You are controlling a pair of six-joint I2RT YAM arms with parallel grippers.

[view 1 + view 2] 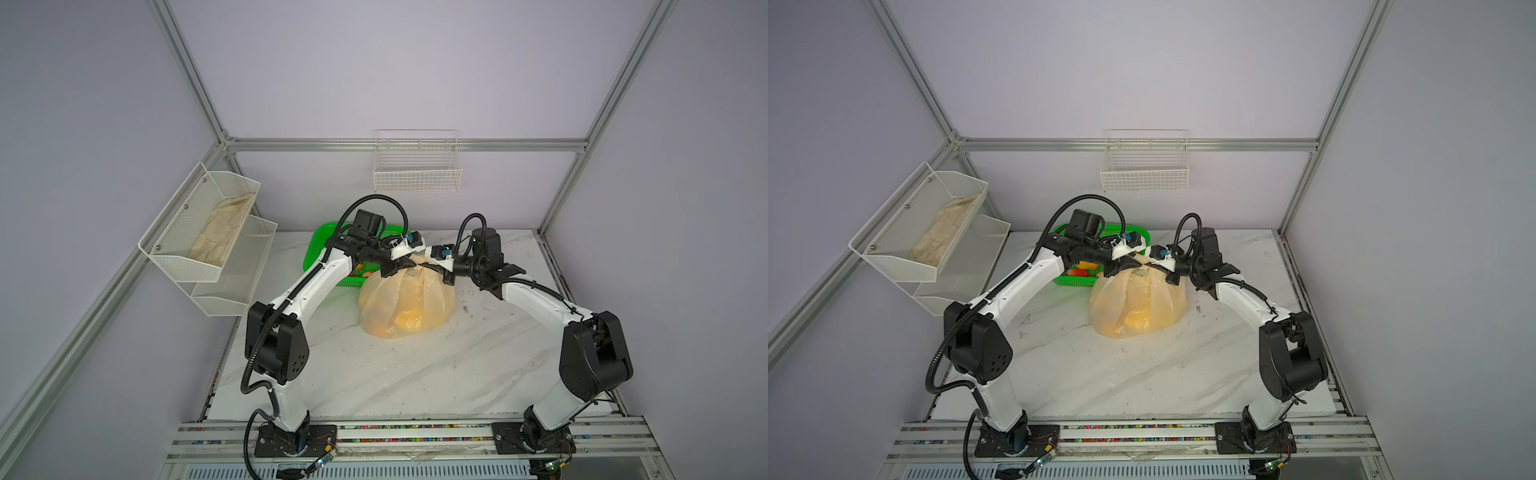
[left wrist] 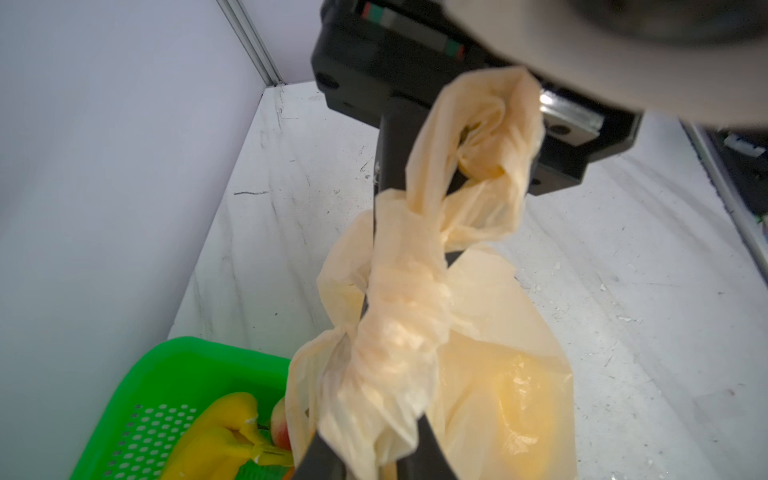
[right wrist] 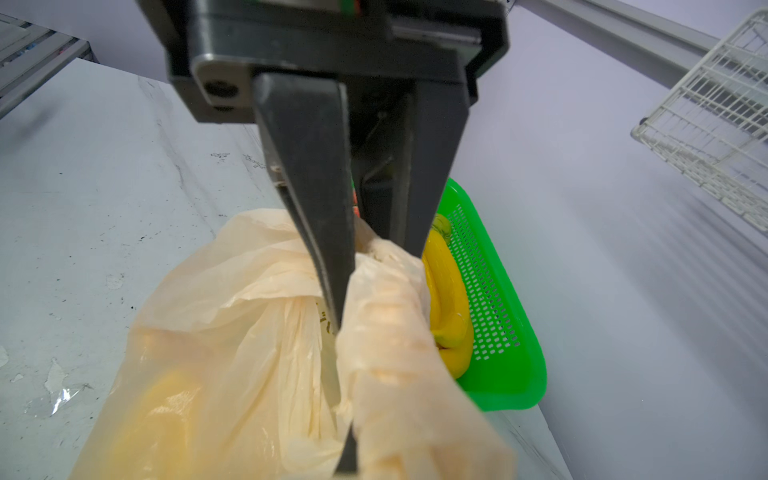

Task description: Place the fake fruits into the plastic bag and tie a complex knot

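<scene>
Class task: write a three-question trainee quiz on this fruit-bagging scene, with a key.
1. True or false: the green basket holds no fruit.
2. The plastic bag rests: A on the table; B inside the green basket; C hanging in mid-air.
3. Fill in: the right end effector is shut on the bag's ____ strip.
Key: 1 false, a banana bunch lies in it; 2 A; 3 handle.

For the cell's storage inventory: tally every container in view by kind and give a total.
Plastic bag: 1
Green perforated basket: 1
White wire wall basket: 1
White mesh two-tier rack: 1
Total: 4
</scene>
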